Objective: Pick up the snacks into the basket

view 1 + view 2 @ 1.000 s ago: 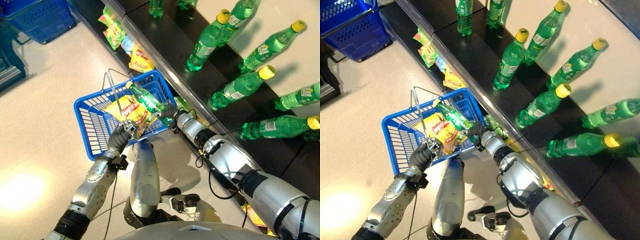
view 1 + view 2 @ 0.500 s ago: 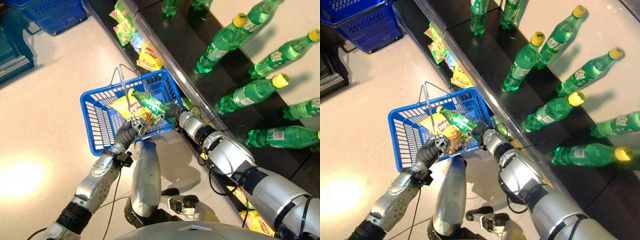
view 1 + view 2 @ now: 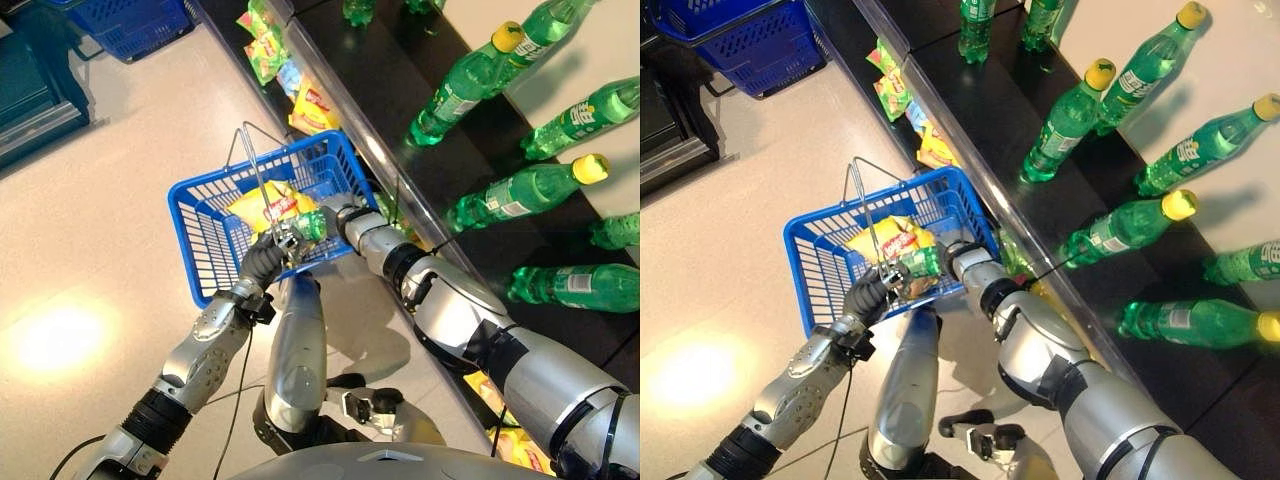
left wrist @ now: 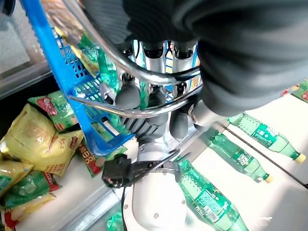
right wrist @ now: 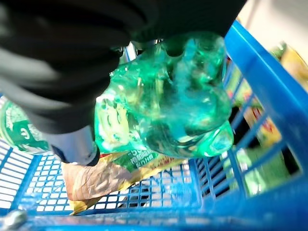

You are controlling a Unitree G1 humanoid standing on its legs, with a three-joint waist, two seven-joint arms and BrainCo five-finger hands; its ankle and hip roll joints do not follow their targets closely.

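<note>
Hands first. Our left hand (image 3: 262,262) has its fingers curled round the thin chrome wire handle (image 4: 144,79) of the blue plastic mesh basket (image 3: 205,245), holding it at the basket's near rim above the pale glossy floor (image 3: 90,230). Our right hand (image 3: 958,256) reaches over the basket's right-hand wall, fingers wrapped round a green plastic drink bottle (image 5: 168,101); the wrist view shows the bottle's lobed base close up, with one silver finger (image 5: 74,144) pressed along its side. The bottle sits inside the basket, just over a yellow crinkled snack bag (image 3: 262,205) lying on the mesh bottom.

Around: a low dark shelf (image 3: 390,90) runs just beside the basket on its right. More snack bags in yellow and green (image 3: 290,80) lie along the shelf's lower ledge, beyond the basket. Further green bottles with yellow caps (image 3: 530,185) stand on the shelf top, well apart from one another. A second blue basket (image 3: 750,45) sits on the floor, far off at the upper left.

Task thing: the snack bag in the basket is yellow with a red patch, slightly crumpled, partly covered by the bottle and the handle wires.
</note>
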